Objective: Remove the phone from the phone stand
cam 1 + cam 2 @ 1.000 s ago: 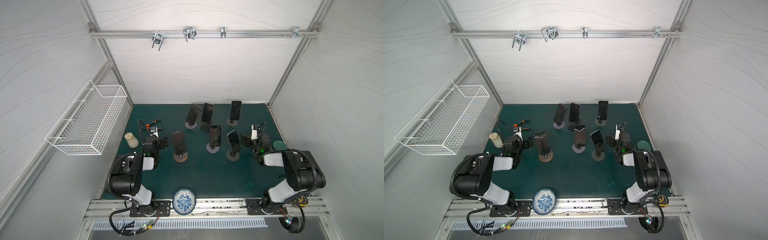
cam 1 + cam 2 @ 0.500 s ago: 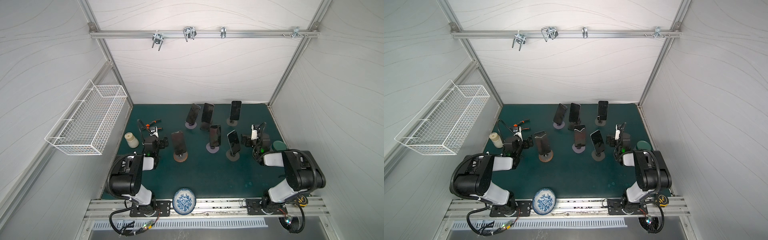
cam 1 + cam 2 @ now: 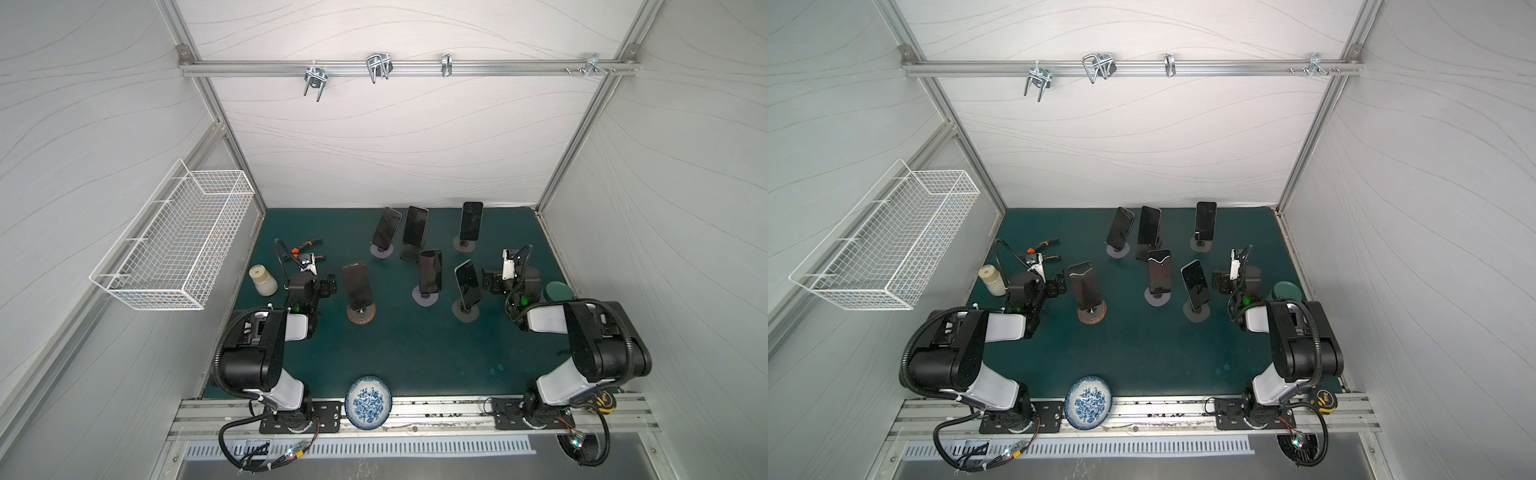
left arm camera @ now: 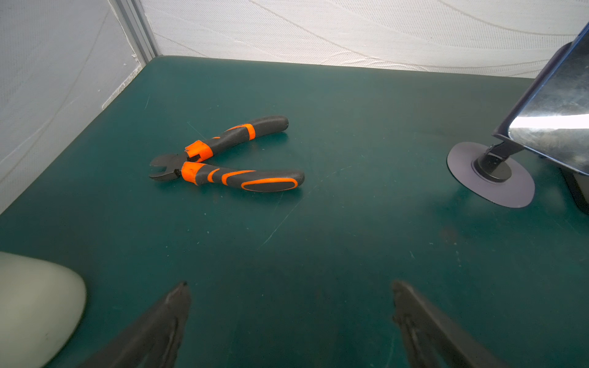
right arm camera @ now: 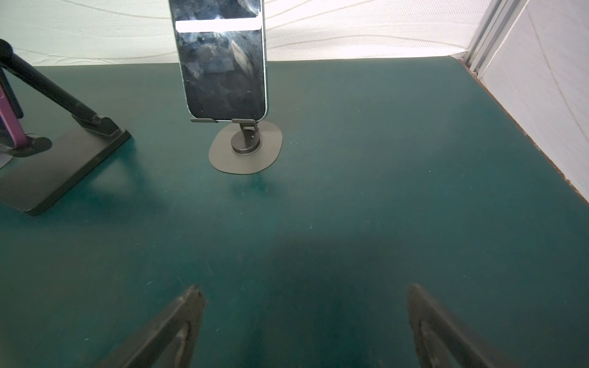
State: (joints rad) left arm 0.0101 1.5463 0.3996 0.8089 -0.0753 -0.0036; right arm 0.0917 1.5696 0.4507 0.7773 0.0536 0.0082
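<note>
Though the stand [image 5: 255, 162] shows whole, the phone [image 5: 223, 63] runs off-frame — top hidden.

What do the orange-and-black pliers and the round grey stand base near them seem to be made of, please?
Orange-and-black pliers: dull dark metal head; handles look like matte rubber or plastic. Round grey stand base: thin, smooth matte disc, metal or plastic, cannot tell.

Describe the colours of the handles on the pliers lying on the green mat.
The pliers have black handles with orange bands, clearest in the left wrist view.
</note>
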